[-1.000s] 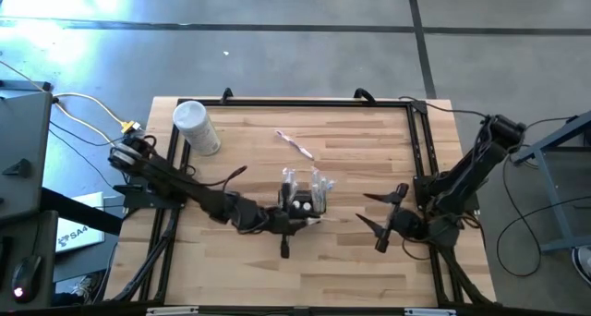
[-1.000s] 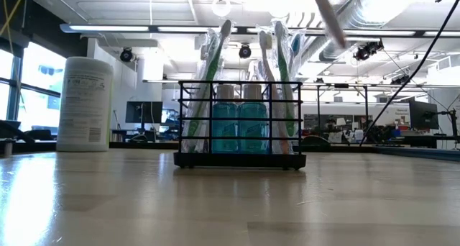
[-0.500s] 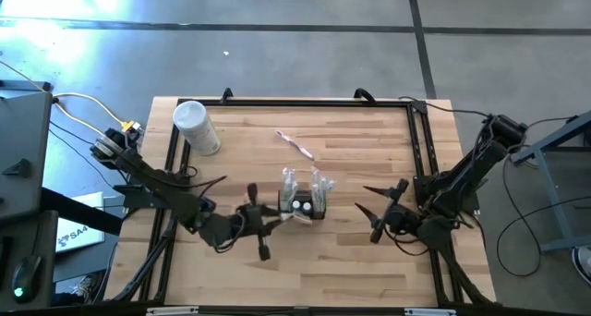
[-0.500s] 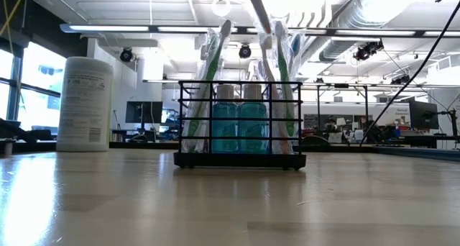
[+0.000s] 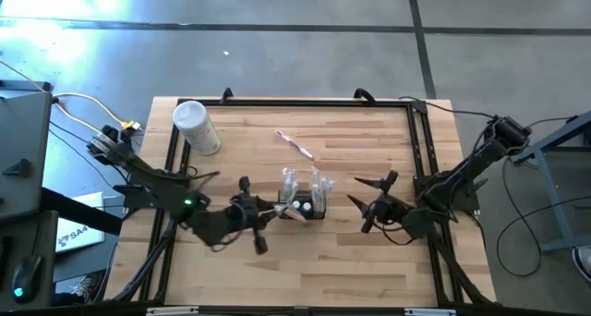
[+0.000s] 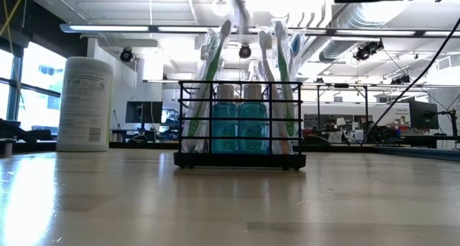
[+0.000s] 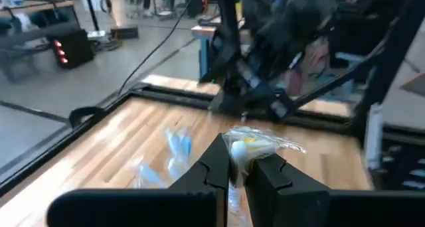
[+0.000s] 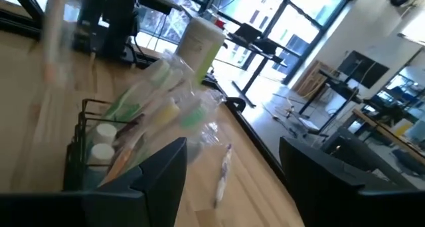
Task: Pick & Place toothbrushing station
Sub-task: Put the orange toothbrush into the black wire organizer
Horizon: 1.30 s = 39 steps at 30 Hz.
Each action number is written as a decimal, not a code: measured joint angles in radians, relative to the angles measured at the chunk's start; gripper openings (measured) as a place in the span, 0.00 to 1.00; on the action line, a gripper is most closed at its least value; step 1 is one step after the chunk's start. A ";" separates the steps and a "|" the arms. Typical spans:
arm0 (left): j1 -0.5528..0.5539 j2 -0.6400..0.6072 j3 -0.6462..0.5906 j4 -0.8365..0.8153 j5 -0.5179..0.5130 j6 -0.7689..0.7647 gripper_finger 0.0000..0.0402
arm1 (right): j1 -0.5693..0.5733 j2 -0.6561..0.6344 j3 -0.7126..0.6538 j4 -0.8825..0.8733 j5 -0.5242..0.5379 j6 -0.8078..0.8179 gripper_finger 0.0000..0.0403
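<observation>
The toothbrushing station [image 5: 303, 201], a black wire holder with two blue bottles and wrapped toothbrushes standing in it, rests on its base at the table's middle [image 6: 241, 124]. Just to its near left, my left gripper [image 5: 275, 212] [image 7: 237, 162] is shut on a clear-wrapped toothbrush [image 5: 293, 214]. The low view shows that brush only as a pale blurred bar [image 6: 237, 3] above the station. To the station's right my right gripper [image 5: 362, 205] [image 8: 232, 147] stands open and level, facing the station [image 8: 99, 147], with nothing between its fingers. My left gripper pinches the wrapped toothbrush by its clear wrapper [image 7: 242, 146] between the two fingers. The fingers lie about level and point toward the table's right edge. The brush is clear of the table, close to the station's near side; whether it touches the station I cannot tell.
A tall white cylindrical container [image 5: 196, 127] [image 6: 85, 102] stands at the far left. A loose pink-and-white toothbrush [image 5: 295, 145] [image 8: 222, 174] lies on the wood beyond the station. Black frame rails [image 5: 420, 159] run along the table's sides. Bare wood lies along the near edge.
My left gripper has drawn back toward the table's left edge, risen a little and rolled, staying shut on the wrapped toothbrush. In the low view the brush's blurred bar has swept from right to left above the station. My right gripper has moved toward the station.
</observation>
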 joint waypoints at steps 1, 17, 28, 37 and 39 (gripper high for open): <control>-0.001 -0.002 0.039 -0.068 0.001 -0.023 0.04 | -0.015 0.000 0.000 -0.002 -0.017 0.001 0.57; 0.063 0.054 0.224 -0.623 0.017 -0.331 0.04 | -0.208 0.000 0.000 -0.220 -0.364 0.299 0.57; 0.166 0.056 0.224 -0.670 0.121 -0.321 0.04 | -0.219 0.000 0.000 -0.332 -0.413 0.452 0.57; 0.216 0.093 0.184 -0.646 0.210 -0.327 0.04 | -0.216 0.000 0.000 -0.383 -0.493 0.544 0.57; 0.220 0.103 0.161 -0.614 0.247 -0.329 0.04 | -0.209 0.000 0.000 -0.381 -0.501 0.562 0.57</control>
